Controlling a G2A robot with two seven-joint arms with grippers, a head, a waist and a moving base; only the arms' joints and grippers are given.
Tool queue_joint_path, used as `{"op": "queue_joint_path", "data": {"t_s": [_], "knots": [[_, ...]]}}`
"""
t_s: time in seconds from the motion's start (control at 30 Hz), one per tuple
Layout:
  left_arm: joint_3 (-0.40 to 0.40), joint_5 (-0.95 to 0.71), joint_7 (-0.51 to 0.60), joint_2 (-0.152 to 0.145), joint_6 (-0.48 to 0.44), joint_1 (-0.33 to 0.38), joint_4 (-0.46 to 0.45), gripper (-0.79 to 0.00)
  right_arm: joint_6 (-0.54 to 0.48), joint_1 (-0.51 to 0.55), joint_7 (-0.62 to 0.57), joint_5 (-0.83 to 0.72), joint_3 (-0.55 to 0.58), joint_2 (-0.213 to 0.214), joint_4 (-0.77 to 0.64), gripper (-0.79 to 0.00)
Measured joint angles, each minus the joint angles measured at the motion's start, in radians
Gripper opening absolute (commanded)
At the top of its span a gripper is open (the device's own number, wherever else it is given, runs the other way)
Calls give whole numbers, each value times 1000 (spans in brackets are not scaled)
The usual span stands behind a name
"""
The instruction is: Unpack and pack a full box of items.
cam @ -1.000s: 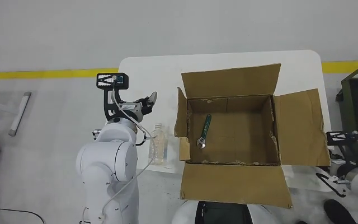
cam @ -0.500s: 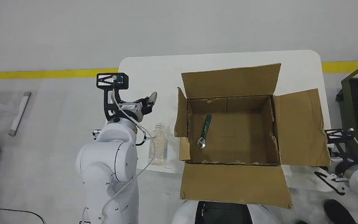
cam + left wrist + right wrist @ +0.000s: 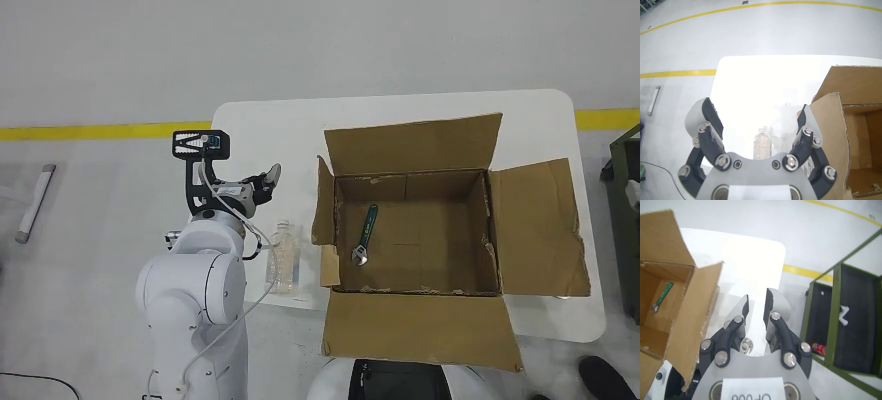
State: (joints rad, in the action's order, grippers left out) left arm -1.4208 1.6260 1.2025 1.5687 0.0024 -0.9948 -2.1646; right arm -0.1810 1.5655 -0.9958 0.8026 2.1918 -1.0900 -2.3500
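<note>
Lying in corrugated cardboard box [image 3: 410,145], green-handled wrench [image 3: 366,232]; left gripper [image 3: 757,111] spread, right gripper [image 3: 757,294] ajar.

The left arm [image 3: 195,300] is folded upward at the robot's left side. The left gripper [image 3: 757,113] is spread wide and empty. The right gripper [image 3: 757,303] has its fingers narrowly parted, apparently with nothing between them.

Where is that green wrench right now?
In the top view, the wrench lies on the floor of the open box, near its left wall, the side toward the bottle.
</note>
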Motion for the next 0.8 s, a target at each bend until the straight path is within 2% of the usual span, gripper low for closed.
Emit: {"op": "queue_joint_path", "data": {"t_s": [0.13, 0.23, 0.37, 0.57, 0.8], "knots": [[0, 0, 0, 0, 0, 0, 0, 0, -20, -116, -31, -16, -118, 18, 0, -785], [0, 0, 0, 0, 0, 0, 0, 0, 14, -199, -54, -9, -250, 26, 0, -785], [0, 0, 0, 0, 0, 0, 0, 0, 110, -286, -62, 39, -456, 26, 0, -785], [-11, -8, -39, -1, 11, -19, 0, 0, 285, -349, -105, 155, -725, 15, 8, -785], [-34, 19, -109, -6, 38, -29, -3, 0, 449, -438, -82, 286, -938, -9, 161, -785]]}}
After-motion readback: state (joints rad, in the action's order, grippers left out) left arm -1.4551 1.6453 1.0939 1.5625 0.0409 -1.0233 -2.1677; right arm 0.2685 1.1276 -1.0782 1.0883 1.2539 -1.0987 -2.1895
